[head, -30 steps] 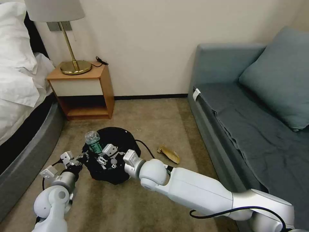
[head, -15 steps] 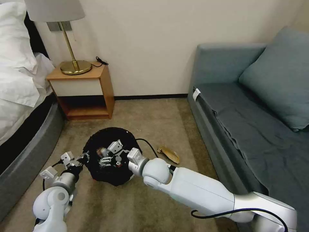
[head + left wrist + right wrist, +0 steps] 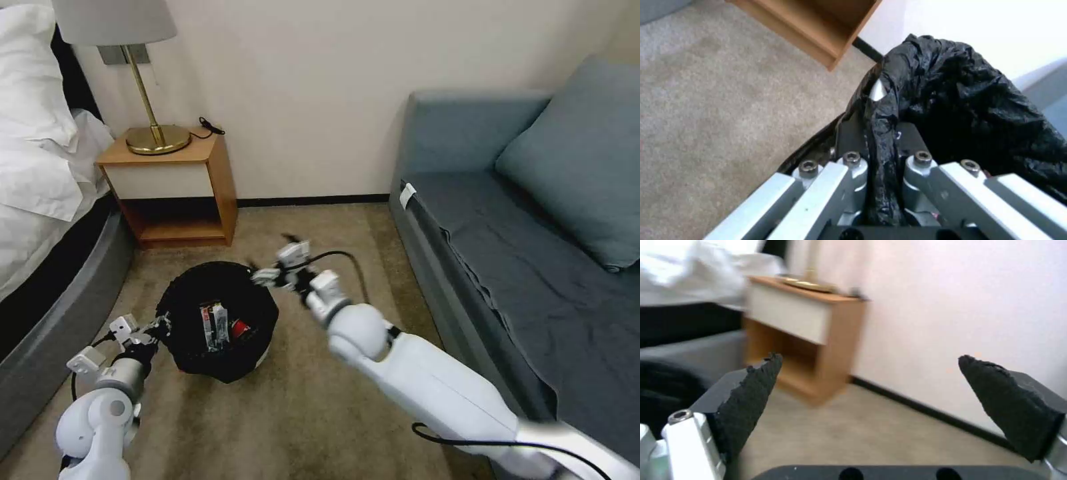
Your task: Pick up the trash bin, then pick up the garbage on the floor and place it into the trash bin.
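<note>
The trash bin (image 3: 200, 297), lined with a crinkly black bag, stands on the carpet between the bed and the sofa. Inside it lies garbage: a red-and-white wrapper (image 3: 213, 325) and a small red piece (image 3: 241, 328). My left gripper (image 3: 157, 326) is shut on the bin's near-left rim; in the left wrist view its fingers (image 3: 849, 133) pinch a fold of the black bag (image 3: 960, 100). My right gripper (image 3: 277, 262) hovers open just past the bin's far-right rim, with nothing between its pads (image 3: 751, 396).
A wooden nightstand (image 3: 175, 187) with a brass lamp (image 3: 155, 137) stands against the wall behind the bin. The bed (image 3: 47, 220) runs along the left and the grey-blue sofa (image 3: 533, 260) along the right. Open carpet (image 3: 293, 413) lies in front.
The right gripper held a bottle above the bin, lowered it inside, then came out open, up and to the right. The bin and left gripper shifted slightly left.
</note>
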Controlling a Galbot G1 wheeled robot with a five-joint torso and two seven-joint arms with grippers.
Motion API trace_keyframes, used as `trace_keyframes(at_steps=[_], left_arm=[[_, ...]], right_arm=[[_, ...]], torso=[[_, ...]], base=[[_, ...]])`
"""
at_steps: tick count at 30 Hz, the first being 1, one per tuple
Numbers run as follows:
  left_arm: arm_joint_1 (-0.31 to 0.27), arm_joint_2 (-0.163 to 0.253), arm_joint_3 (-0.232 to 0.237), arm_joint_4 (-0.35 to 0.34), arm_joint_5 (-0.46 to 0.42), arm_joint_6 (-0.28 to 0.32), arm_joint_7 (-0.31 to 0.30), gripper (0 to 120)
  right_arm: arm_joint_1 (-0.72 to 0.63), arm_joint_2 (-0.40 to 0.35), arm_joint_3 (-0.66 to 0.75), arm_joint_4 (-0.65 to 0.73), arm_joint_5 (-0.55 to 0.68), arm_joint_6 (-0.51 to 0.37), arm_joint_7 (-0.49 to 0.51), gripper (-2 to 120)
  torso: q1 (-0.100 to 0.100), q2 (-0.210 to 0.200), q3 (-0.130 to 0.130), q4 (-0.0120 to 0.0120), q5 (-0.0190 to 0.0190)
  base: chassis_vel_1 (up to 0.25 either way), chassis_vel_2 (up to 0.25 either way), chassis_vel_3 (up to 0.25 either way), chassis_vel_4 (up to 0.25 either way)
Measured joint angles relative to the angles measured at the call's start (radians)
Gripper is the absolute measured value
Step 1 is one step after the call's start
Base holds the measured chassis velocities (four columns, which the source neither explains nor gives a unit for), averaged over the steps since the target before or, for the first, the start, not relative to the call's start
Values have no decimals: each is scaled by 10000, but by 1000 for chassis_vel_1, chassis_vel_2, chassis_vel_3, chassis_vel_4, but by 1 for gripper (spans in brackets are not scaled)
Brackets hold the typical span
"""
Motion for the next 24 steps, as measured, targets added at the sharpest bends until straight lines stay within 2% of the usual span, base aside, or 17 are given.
trace_keyframes(at_steps=[1, 5, 10, 15, 24], left_arm=[[0, 0, 0, 0, 0, 0, 0, 5], [181, -34, 75, -479, -7, 27, -62, 5], [216, -87, 202, -713, 59, 81, -104, 5], [186, -114, 222, -728, 175, 83, -125, 5], [129, -111, 227, -669, 232, 83, -124, 5]], right_arm=[[0, 0, 0, 0, 0, 0, 0, 100], [-1466, -381, 1720, 555, -1243, 218, -39, 100], [-2685, -483, 2973, 1051, -1611, 276, -120, 100], [-3427, -306, 3705, 1321, -1815, 333, -333, 100], [-3633, -76, 4001, 1222, -1880, 515, -546, 100]], torso=[[0, 0, 0, 0, 0], [0, 0, -1, 2, 1], [0, 0, -1, -2, 1], [0, 0, -1, 1, 0], [0, 0, -1, 2, -2]], base=[[0, 0, 0, 0], [0, 0, 0, 0], [0, 0, 0, 0], [0, 0, 0, 0], [0, 0, 0, 0]])
